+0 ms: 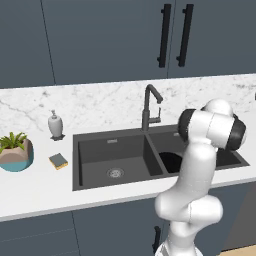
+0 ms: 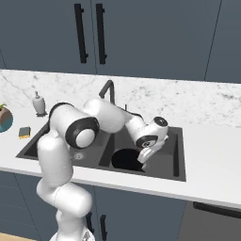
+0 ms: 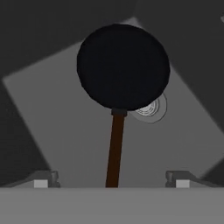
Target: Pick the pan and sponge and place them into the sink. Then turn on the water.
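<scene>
Black and round, the pan (image 3: 123, 65) lies on the floor of the sink's (image 1: 90, 150) right basin, partly covering the steel drain (image 3: 153, 108), with its brown handle (image 3: 115, 151) running back toward the end effector (image 3: 112, 179). The end effector hangs just above the handle's near end with its two fingertips (image 3: 41, 181) spread wide on either side of it, jaws open and gripping nothing. From the right base view the end effector (image 2: 145, 162) sits low over that right basin, just beside the pan (image 2: 126, 160), whose dark disc also shows in the left base view (image 1: 171, 162) beside the arm. The sponge (image 1: 58, 160) lies on the white table just off the sink's left edge, well apart from the end effector, between the potted plant (image 1: 16, 151) and the basin, with the soap bottle (image 1: 55, 124) near the back wall. The faucet (image 1: 149, 107) stands at the sink's rear edge.
</scene>
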You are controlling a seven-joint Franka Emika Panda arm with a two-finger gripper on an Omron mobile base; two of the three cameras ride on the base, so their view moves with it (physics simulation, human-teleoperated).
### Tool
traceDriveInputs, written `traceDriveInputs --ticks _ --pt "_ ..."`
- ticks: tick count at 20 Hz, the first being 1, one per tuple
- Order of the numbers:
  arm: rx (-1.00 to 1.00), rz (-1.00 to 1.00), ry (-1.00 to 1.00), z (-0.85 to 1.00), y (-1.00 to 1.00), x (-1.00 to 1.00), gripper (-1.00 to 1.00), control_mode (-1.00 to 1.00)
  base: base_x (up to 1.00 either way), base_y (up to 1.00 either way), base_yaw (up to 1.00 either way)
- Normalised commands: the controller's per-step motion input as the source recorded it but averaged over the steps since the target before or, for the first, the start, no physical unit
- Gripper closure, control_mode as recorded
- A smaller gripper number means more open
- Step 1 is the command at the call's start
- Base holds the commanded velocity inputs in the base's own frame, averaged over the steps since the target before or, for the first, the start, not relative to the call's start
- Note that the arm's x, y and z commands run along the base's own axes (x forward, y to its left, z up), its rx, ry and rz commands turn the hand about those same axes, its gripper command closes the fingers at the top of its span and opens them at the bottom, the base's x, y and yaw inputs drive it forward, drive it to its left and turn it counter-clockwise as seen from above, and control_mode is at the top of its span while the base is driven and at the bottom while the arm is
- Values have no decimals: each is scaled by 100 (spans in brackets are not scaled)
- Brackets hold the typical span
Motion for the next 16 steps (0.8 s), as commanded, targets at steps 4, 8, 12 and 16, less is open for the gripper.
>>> traceDriveInputs --ticks 4,8,12,16 --pt "-3 0 1 100 50 -45 -100 -100 0 0 0" --pt "-2 0 8 100 76 -72 -100 -100 0 0 0" --pt "0 -2 13 82 98 -86 -100 -100 0 0 0" --pt "0 -10 11 71 100 -83 -100 -100 0 0 0"
